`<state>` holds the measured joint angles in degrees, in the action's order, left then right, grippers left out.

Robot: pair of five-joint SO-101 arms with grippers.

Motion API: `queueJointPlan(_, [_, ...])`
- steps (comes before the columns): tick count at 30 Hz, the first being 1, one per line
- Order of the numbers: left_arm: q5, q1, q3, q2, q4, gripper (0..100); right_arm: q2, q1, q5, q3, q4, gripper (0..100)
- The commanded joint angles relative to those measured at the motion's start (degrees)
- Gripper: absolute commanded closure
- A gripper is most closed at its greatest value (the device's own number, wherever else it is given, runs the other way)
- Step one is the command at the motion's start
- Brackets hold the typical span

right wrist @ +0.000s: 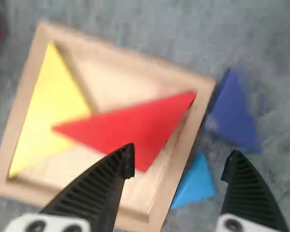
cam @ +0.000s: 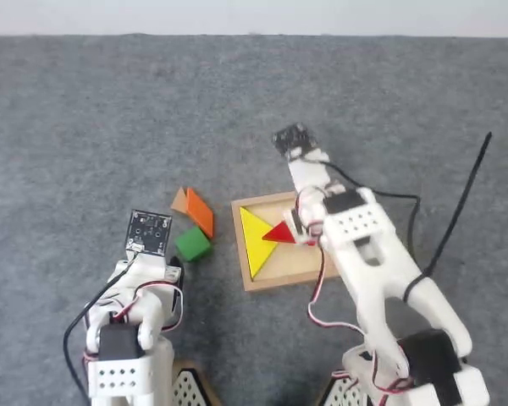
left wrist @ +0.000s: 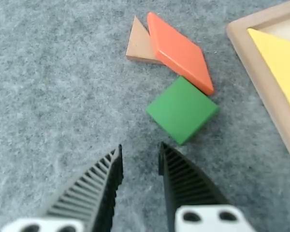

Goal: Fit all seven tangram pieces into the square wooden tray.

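Grey felt covers your desk (cam: 85, 110). Your right end effector (right wrist: 181, 162) hangs spread wide above the wooden tray (cam: 279, 282), where the red triangle (right wrist: 130, 128) lies beside the yellow triangle (right wrist: 50, 96), one tip reaching the rim. Your left end effector (left wrist: 140, 149), slightly parted and holding nothing, sits near the green square (left wrist: 182, 109) outside the tray.

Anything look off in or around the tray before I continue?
Yes. The red triangle lies crooked in the wooden tray, one tip overlapping the yellow triangle and another reaching the rim, so it looks unseated. Outside the tray, the orange parallelogram rests partly on the tan triangle.
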<state>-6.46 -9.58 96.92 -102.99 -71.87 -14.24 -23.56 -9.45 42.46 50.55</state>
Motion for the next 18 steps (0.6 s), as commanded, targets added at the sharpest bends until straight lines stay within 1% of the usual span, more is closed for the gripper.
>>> queueJointPlan(1, [0.88,-0.35,-0.48,-1.05,-0.35,88,-1.71,-1.01,-1.58,0.44,1.89,69.6])
queueJointPlan(6, [0.88,-0.35,-0.48,-1.05,-0.35,88,5.67,-1.19,-1.58,-2.46,1.19,69.6])
queueJointPlan(12, [0.88,-0.35,-0.48,-1.05,-0.35,88,18.42,-1.54,-1.32,-12.57,1.63,69.6])
queueJointPlan(18, [0.88,-0.35,-0.48,-1.05,-0.35,88,25.71,-1.45,-1.05,-21.19,1.63,69.6])
